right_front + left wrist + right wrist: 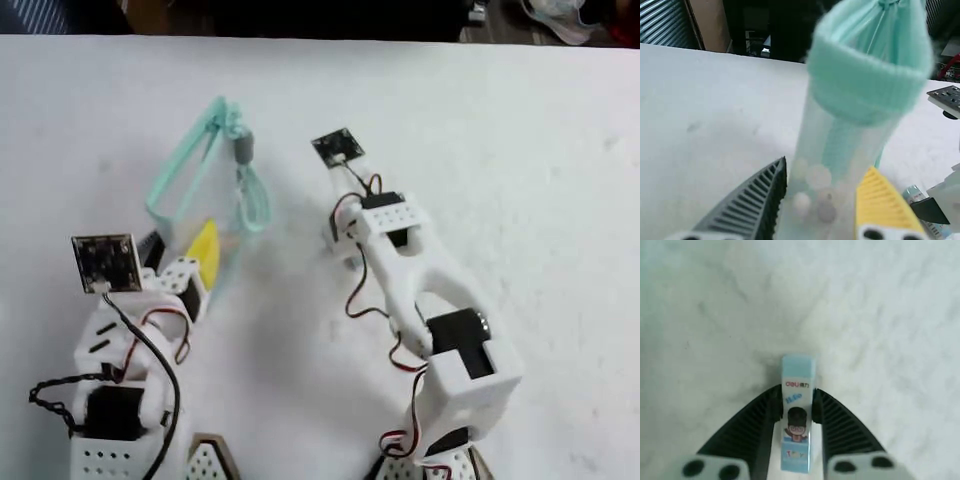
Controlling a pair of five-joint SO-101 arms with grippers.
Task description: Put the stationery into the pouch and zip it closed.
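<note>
Looking down from the high view, I see the pouch (205, 185) on the left part of the white table (520, 150), just ahead of my left arm. Its mint-green zip edges are spread apart, so the mouth is open; a grey zip pull (243, 148) sits on the far edge, with a mint cord loop (255, 200) lying beside it.

My left gripper (826, 167) is clamped on the pouch's clear wall — grey finger (760, 200) on one side, yellow finger (880, 205) on the other, both pressed against the plastic. From the left wrist view the pouch rises tilted above the fingers, with its mint band at the top. A few pale round shapes show through the wall near the fingertips; they are too blurred for me to tell what they are.

My right gripper (796, 391) is closed on the eraser (797, 372) — a pale blue sleeved block pinched between the two black fingers, its free end pointing at the table. I cannot tell whether it touches the surface. In the high view the right arm (400, 250) is to the right of the pouch, near it but apart.
</note>
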